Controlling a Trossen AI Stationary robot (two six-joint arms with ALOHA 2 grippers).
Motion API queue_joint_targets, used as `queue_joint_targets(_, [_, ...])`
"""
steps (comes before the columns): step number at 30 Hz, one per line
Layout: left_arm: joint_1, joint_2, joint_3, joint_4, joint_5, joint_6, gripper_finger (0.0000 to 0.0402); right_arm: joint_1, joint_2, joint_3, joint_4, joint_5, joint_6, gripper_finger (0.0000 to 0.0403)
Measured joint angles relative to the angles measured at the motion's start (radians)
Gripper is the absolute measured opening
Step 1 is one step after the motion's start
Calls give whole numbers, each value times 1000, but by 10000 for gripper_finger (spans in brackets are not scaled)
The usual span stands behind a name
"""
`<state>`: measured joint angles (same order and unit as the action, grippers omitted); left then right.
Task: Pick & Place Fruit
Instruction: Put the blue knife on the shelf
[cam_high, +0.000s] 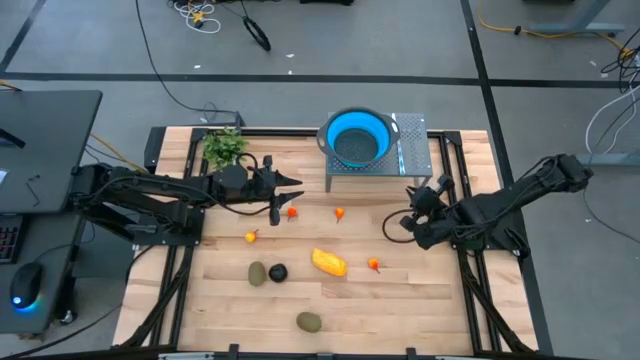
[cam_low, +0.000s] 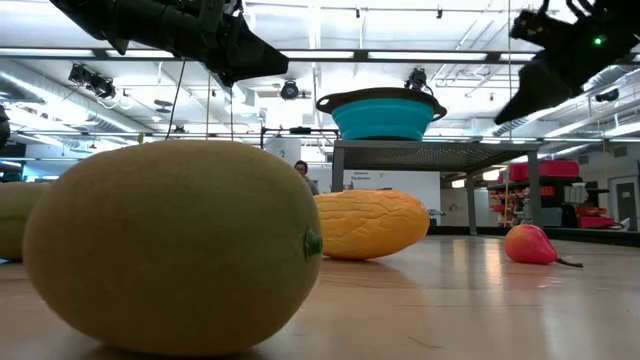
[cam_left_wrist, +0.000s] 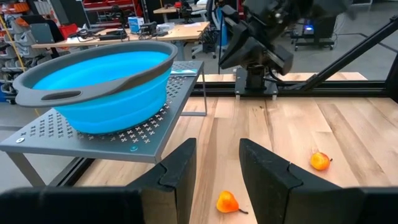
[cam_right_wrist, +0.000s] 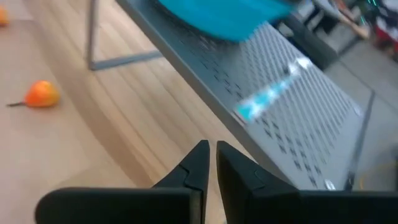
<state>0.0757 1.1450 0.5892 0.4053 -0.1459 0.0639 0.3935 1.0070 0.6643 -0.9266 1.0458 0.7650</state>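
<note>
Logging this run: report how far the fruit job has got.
Done: nothing; the blue bowl on the metal stand looks empty.
In hand: nothing; the left gripper hovers open above a small orange-red fruit, and the right gripper is shut and empty.
Left: every fruit, including the yellow-orange piece.

Grey floor (cam_high: 420, 40), perhaps concrete.

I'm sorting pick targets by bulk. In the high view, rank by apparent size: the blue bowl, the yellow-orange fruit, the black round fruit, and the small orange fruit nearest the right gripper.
1. blue bowl
2. yellow-orange fruit
3. black round fruit
4. small orange fruit

The bowl sits raised on a rack, nearer the camera, but it is clearly largest anyway.
</note>
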Motion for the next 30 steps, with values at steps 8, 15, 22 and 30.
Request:
queue_joint_targets(8, [0,0,0,4,0,1,130,-3,6,0,-18,58,73,37])
queue_joint_targets(15, [0,0,0,5,0,3,130,-67,6,-70,47,98,60,37])
queue_joint_targets(22, [0,0,0,4,0,3,130,-81,6,-131,246,99,-82,37])
queue_joint_targets(30, [0,0,0,4,0,14,130,-82,6,-131,383,138,-252,37])
